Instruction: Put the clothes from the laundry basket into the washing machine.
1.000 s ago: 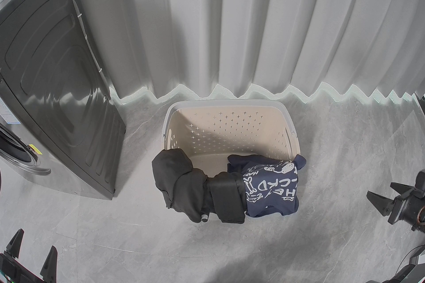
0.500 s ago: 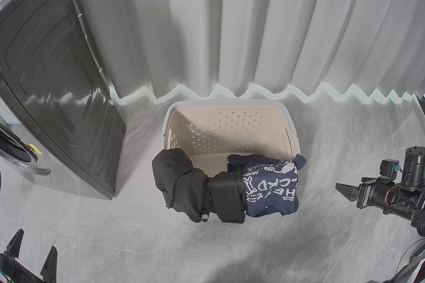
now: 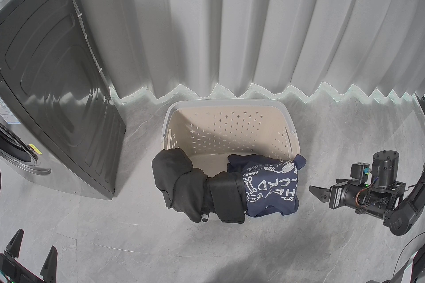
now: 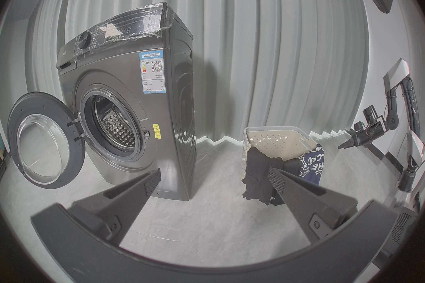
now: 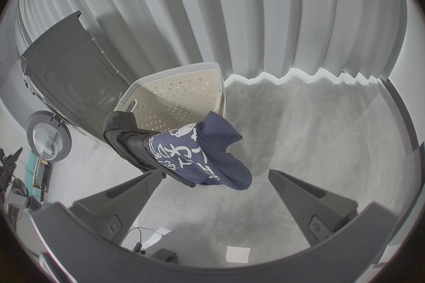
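A beige laundry basket stands on the floor in front of the curtain. A black garment and a navy printed shirt hang over its near rim. The grey washing machine stands to the left, its round door swung open and the drum showing. My right gripper is open, level with the basket and a short way right of the navy shirt, pointing at it. My left gripper hangs open and empty low at the near left, well away from the basket.
A white pleated curtain closes off the back. Bare grey floor lies between the washing machine and the basket and in front of both. A stand with equipment is at the right of the room.
My right arm has swung in from the right edge toward the basket, its gripper now pointing at the navy shirt. The left arm and the clothes have not moved.
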